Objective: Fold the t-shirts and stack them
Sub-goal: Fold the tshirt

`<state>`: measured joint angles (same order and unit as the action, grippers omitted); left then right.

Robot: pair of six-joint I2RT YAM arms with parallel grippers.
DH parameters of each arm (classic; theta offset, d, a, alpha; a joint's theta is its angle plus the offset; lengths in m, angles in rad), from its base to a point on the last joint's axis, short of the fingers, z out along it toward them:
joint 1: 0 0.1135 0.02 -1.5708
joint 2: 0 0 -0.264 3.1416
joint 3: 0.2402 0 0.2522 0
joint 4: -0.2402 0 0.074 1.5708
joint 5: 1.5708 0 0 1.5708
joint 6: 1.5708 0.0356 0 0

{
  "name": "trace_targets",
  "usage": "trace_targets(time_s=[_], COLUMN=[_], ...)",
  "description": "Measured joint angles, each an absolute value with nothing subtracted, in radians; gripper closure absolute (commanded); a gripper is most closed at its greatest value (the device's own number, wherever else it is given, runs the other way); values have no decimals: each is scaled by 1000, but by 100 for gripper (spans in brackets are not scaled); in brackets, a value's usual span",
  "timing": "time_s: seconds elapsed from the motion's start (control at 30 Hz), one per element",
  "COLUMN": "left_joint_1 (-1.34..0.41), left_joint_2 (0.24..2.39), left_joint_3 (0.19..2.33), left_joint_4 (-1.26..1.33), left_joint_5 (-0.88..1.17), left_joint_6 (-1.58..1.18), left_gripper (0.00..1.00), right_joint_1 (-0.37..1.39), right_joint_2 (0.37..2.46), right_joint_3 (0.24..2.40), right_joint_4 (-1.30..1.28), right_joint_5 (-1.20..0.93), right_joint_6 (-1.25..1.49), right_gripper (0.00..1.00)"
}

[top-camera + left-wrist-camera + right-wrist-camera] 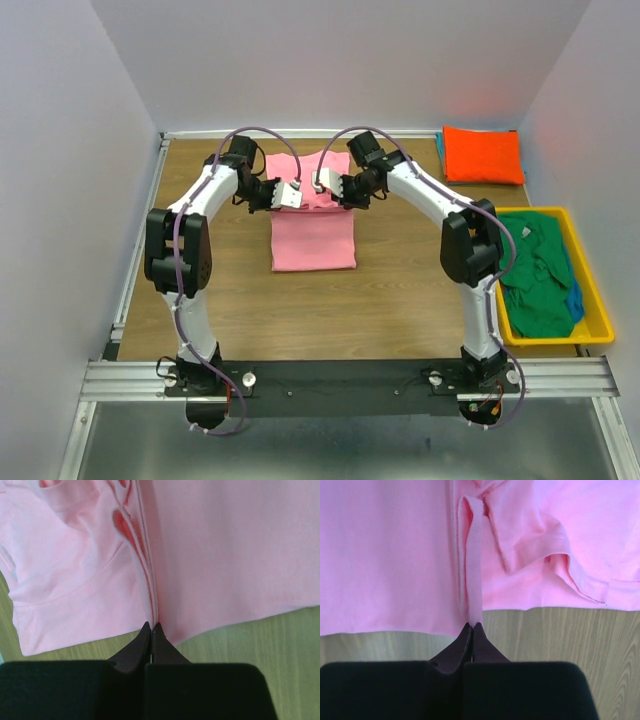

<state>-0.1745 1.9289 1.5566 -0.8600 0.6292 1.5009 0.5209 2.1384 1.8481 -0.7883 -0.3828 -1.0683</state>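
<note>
Down at the near edge, a metal rail (350,378) holds two white and black arms side by side. Both arms go up, bend at the elbow and lean in toward each other over the middle of the table (240,310). The left arm (178,250) reaches in from the left and the right arm (470,245) reaches in from the right, so they make an arch. Their tips almost meet.

The left pincer (290,195) is closed tight. Seen from its own camera, its two black tips (151,626) pinch a folded edge of the pink shirt (312,240). The right pincer (325,182) is closed tight too. Its tips (471,626) pinch a thin strip of the same pink cloth. A sleeve shows beside each pinch.

The pink shirt lies in the middle of the table, toward the far side. Its lower part is flat and its sides are folded in, so it looks like a long box shape. Its top part is bunched under the two pincers.

I count two arms, two pincers and one pink shirt. One orange shirt (483,153) lies folded flat in the far right corner. One yellow bin (600,322) sits at the right edge. Green shirts (535,270) lie in a heap inside it, and I cannot tell how many. A bit of blue cloth (575,300) peeks out beside the green.

The table is brown wood with a metal frame. Plain pale walls (60,150) stand on three sides.
</note>
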Motion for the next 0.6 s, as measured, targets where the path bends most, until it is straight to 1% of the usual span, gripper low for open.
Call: trace_targets(time_s=[0.4,0.43,0.47,0.5,0.53,0.57,0.6], left_joint_1=[-149,-147,-147,-146,-146,-146,-146], left_joint_2=[2037,2041,2043,2046,2049,2051,2053], left_joint_3=[1611,1614,1615,1620,1624,1627,1630], left_joint_4=[-799,-796,-794,-789,-786,-779,-772], left_joint_5=[627,625,624,621,620,617,614], left_joint_6=[1496,1496,1495,1493,1489,1486,1476], left_gripper=[100,99,96,82,82,75,62], right_joint_1=[498,498,498,498,498,498,497], right_joint_2=[2262,2267,2274,2279,2286,2289,2294], right_joint_3=[1976,1984,1995,2003,2011,2014,2017], right_joint_4=[-788,-785,-785,-783,-781,-779,-778], right_joint_5=[-382,-382,-382,-382,-382,-382,-380], right_joint_6=[-1094,-1094,-1093,-1093,-1093,-1090,-1084], right_gripper=[99,99,98,89,82,72,59])
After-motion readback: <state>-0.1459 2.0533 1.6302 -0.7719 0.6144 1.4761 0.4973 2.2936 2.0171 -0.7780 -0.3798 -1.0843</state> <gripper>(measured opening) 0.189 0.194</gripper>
